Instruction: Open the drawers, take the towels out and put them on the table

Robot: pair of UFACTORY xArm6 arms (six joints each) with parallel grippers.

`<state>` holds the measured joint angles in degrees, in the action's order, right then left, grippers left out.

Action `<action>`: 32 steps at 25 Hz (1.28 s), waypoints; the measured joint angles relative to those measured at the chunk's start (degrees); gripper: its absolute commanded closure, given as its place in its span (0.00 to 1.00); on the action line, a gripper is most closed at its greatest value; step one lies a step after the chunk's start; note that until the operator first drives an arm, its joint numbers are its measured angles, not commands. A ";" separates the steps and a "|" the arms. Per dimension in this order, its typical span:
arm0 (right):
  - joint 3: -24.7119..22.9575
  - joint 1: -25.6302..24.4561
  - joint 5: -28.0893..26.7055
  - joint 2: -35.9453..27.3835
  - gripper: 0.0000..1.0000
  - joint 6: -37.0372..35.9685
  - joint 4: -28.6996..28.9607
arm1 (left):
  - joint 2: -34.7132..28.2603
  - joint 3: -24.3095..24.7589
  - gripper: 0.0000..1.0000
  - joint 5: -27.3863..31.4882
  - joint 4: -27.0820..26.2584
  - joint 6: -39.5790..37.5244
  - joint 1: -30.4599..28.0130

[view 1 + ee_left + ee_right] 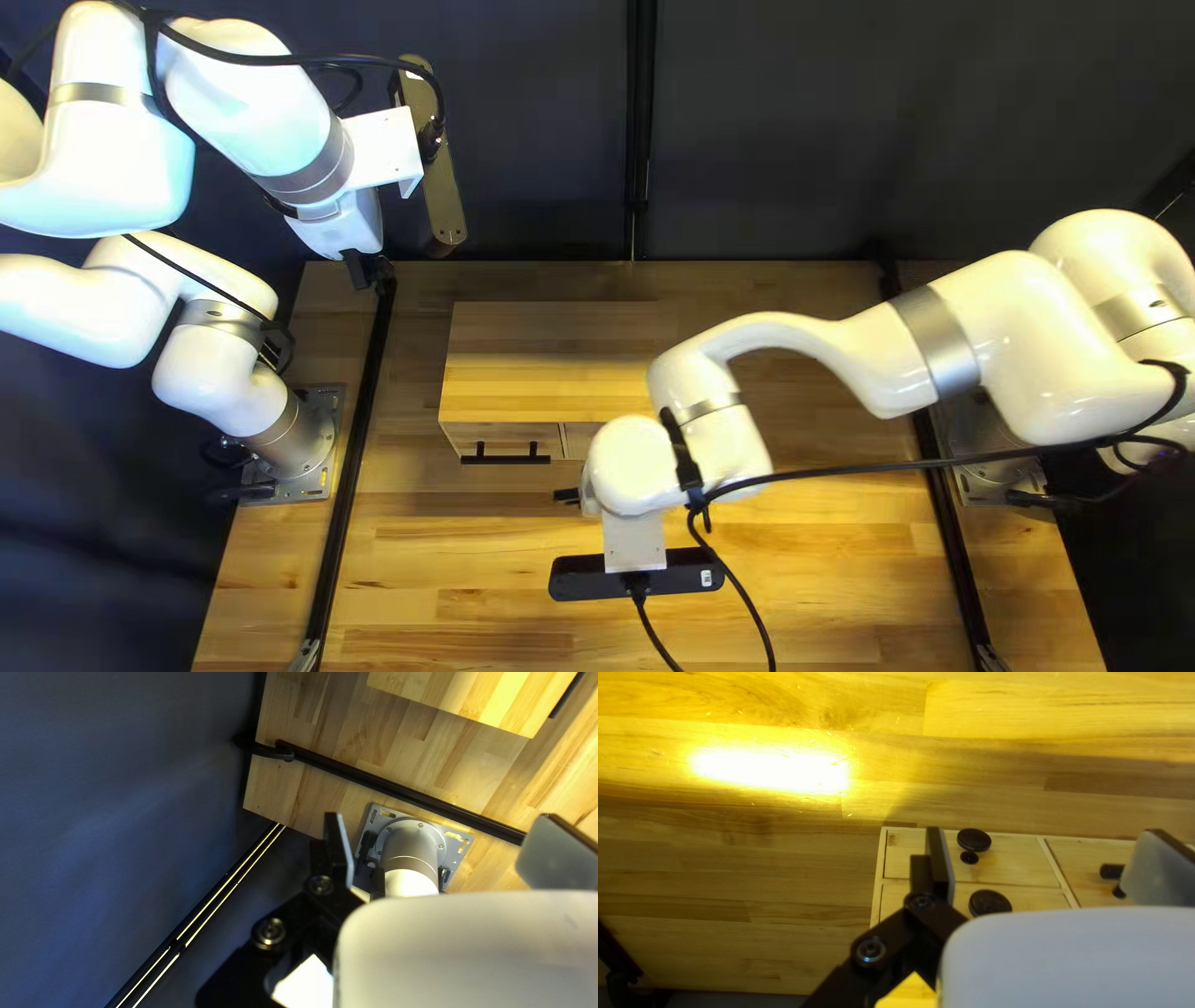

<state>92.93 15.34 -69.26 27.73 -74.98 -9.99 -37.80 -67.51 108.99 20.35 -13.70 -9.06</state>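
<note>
Our table carries the wooden chest of drawers at its middle, and the drawers we can see are closed. Our left gripper hangs spread and empty above its arm's base. Our right gripper, wide apart and empty, hovers before the chest's round knobs.

The top left camera is looking down from above the table's near edge. The left wrist camera is facing down from high onto the left arm's base. The right one is sitting close before the drawer cabinet, shared by all.
</note>
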 measured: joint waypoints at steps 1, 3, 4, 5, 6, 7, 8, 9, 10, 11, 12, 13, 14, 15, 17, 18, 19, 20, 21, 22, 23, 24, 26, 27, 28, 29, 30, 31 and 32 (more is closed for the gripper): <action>0.31 0.08 -0.30 0.54 0.00 0.18 -0.40 | 0.00 0.00 0.00 0.00 0.00 0.00 0.00; 0.63 0.22 -0.54 1.39 0.00 0.76 -1.14 | 0.00 0.00 0.00 0.00 0.00 0.00 0.00; 0.86 0.30 -0.72 1.88 0.00 1.15 -1.60 | 0.00 0.00 0.00 0.00 0.00 0.00 0.00; 1.16 0.39 -1.01 2.41 0.00 1.58 -2.11 | 0.00 0.00 0.00 0.00 0.00 0.00 0.00; 1.50 0.47 -1.35 2.94 0.00 1.99 -2.60 | 0.00 0.00 0.00 0.00 0.00 0.00 0.00; 1.91 0.53 -1.76 3.46 0.00 2.40 -3.07 | 0.00 0.00 0.00 0.00 0.00 0.00 0.00; 2.41 0.57 -2.23 4.03 0.00 2.82 -3.56 | 0.00 0.00 0.00 0.00 0.00 0.00 0.00; 2.86 0.62 -2.65 4.55 0.00 3.19 -4.03 | 0.00 0.00 0.00 0.00 0.00 0.00 0.00; 3.22 0.66 -2.96 4.96 0.00 3.53 -4.49 | 0.00 0.00 0.00 0.00 0.00 0.00 0.00; 3.41 0.69 -3.14 5.24 0.00 3.90 -4.96 | 0.00 0.00 0.00 0.00 0.00 0.00 0.00; 3.44 0.72 -3.23 5.41 0.00 4.34 -5.49 | 0.00 0.00 0.00 0.00 0.00 0.00 0.00; 3.30 0.76 -3.22 5.45 0.00 4.86 -6.03 | 0.00 0.00 0.00 0.00 0.00 0.00 0.00; 2.93 0.82 -3.10 5.39 0.00 5.53 -6.60 | 0.00 0.00 0.00 0.00 0.00 0.00 0.00; 2.54 0.89 -2.97 5.28 0.00 6.33 -7.23 | 0.00 0.00 0.00 0.00 0.00 0.00 0.00; 1.99 1.07 -2.87 5.12 0.00 8.12 -8.51 | 0.00 0.00 0.00 0.00 0.00 0.00 0.00; 1.74 1.14 -2.90 5.11 0.00 9.00 -9.13 | 0.00 0.00 0.00 0.00 0.00 0.00 0.00; 1.54 1.17 -2.93 5.10 0.00 9.58 -9.56 | 0.00 0.00 0.00 0.00 0.00 0.00 0.00; 1.05 1.16 -2.88 5.01 0.00 10.35 -10.09 | 0.00 0.00 0.00 0.00 0.00 0.00 0.00; 0.57 1.07 -2.69 4.90 0.00 10.96 -10.54 | 0.00 0.00 0.00 0.00 0.00 0.00 0.00; 0.18 0.94 -2.46 4.81 0.00 11.46 -10.96 | 0.00 0.00 0.00 0.00 0.00 0.00 0.00; -0.04 0.80 -2.29 4.78 0.00 11.82 -11.30 | 0.00 0.00 0.00 0.00 0.00 0.00 0.00; -0.15 0.68 -2.17 4.79 0.00 12.05 -11.58 | 0.00 0.00 0.00 0.00 0.00 0.00 0.00; -0.45 0.46 -1.89 4.75 0.00 12.19 -11.99 | 0.00 0.00 0.00 0.00 0.00 0.00 0.00; -0.71 0.38 -1.71 4.63 0.00 12.19 -12.12 | 0.00 0.00 0.00 0.00 0.00 0.00 0.00; -1.11 0.20 -1.34 4.35 0.00 12.04 -12.30 | 0.00 0.00 0.00 0.00 0.00 0.00 0.00; -1.39 0.02 -1.04 4.14 0.00 11.84 -12.43 | 0.00 0.00 0.00 0.00 0.00 0.00 0.00; -1.66 -0.14 -0.73 4.00 0.00 11.58 -12.53 | 0.00 0.00 0.00 0.00 0.00 0.00 0.00; -1.94 -0.27 -0.41 3.87 0.00 11.32 -12.61 | 0.00 0.00 0.00 0.00 0.00 0.00 0.00; -2.28 -0.41 -0.07 3.70 0.00 11.06 -12.68 | 0.00 0.00 0.00 0.00 0.00 0.00 0.00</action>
<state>90.65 14.94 -69.33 31.43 -63.92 -22.67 -37.80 -67.51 108.99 20.35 -13.70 -9.06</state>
